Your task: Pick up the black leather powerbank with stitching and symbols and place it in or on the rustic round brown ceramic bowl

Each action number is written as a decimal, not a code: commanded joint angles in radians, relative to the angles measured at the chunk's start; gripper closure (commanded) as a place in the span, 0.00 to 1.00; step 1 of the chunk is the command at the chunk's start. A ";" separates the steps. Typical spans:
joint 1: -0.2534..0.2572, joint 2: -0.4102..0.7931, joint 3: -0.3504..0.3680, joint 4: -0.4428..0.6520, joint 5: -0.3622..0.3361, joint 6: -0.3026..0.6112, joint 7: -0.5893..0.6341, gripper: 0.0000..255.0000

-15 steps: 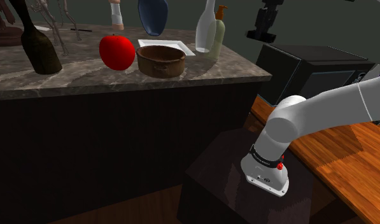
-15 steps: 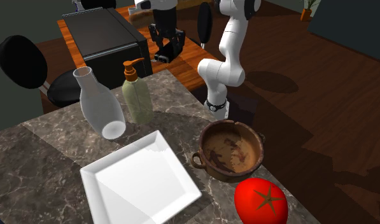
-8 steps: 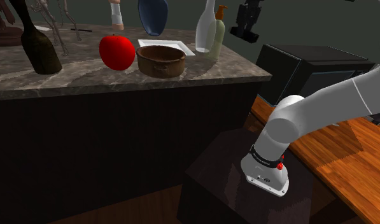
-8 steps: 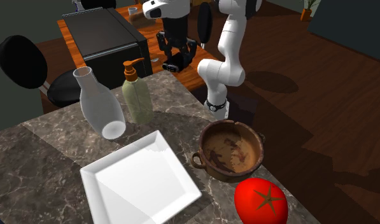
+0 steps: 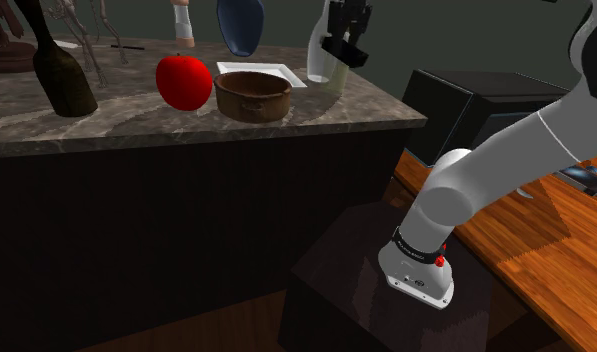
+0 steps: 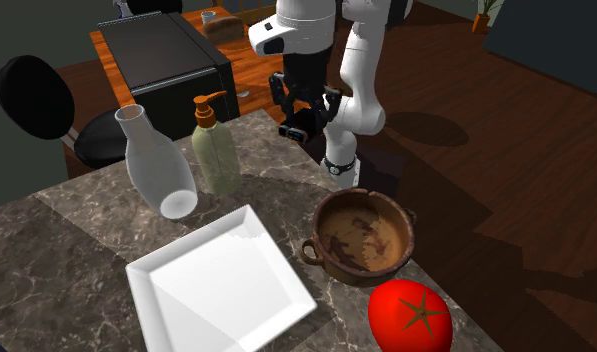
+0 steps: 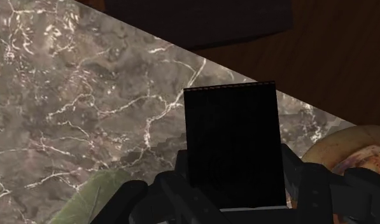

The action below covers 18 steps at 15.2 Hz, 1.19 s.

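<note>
The black gripper (image 6: pixel 304 115) hangs over the arm-side edge of the marble countertop (image 6: pixel 76 250), its fingers (image 7: pixel 175 178) clamped on either side of the black powerbank (image 7: pixel 233 143), a flat slab stitched along its upper rim. Any symbols are apparently too dark to make out. The brown bowl (image 6: pixel 361 240) stands apart on the counter, empty, beside a red tomato (image 6: pixel 409 315) and a white square plate (image 6: pixel 221 280).
</note>
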 commanded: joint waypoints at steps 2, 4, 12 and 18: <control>0.014 0.068 0.042 0.052 0.021 0.016 0.056 1.00; 0.024 0.118 0.071 0.095 0.032 0.024 0.096 1.00; 0.070 0.356 0.182 0.330 0.040 0.029 0.256 1.00; 0.099 0.473 0.226 0.433 0.023 0.043 0.328 1.00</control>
